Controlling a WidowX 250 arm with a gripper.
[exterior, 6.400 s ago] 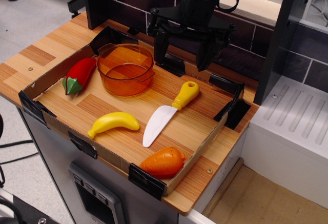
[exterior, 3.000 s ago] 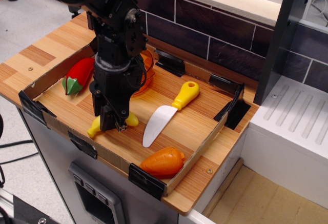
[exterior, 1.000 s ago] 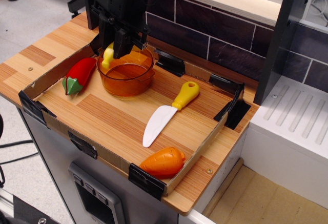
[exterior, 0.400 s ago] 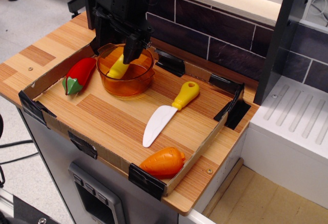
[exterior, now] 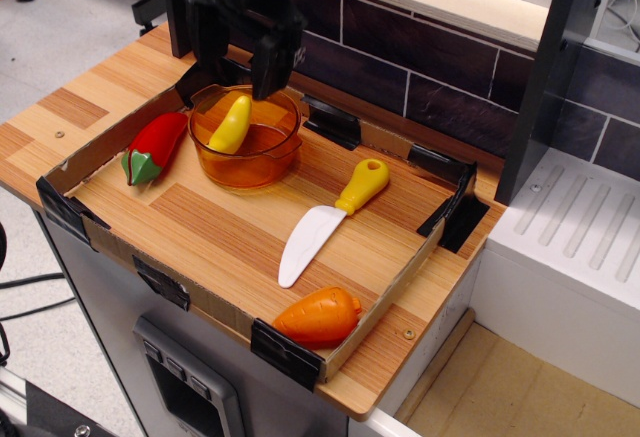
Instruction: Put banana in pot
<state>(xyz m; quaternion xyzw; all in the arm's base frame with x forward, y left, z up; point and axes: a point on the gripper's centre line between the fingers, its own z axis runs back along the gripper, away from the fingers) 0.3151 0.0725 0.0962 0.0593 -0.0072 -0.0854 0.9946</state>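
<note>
The yellow toy banana (exterior: 231,124) lies inside the translucent orange pot (exterior: 272,162), leaning against its far left wall. The pot stands at the back left of the shallow cardboard tray (exterior: 190,297). My black gripper (exterior: 239,69) hangs just above the pot's back rim. It is open and empty, its two fingers spread to either side of the banana's top end and clear of it.
A red toy pepper with a green stem (exterior: 153,147) lies left of the pot. A white knife with a yellow handle (exterior: 330,215) lies mid-tray, and an orange toy carrot (exterior: 320,316) sits in the front corner. A dark tiled wall (exterior: 400,57) rises behind.
The gripper carried the banana from the tray's front to the pot, lowered it in, opened and rose a little. The banana now rests in the pot.
</note>
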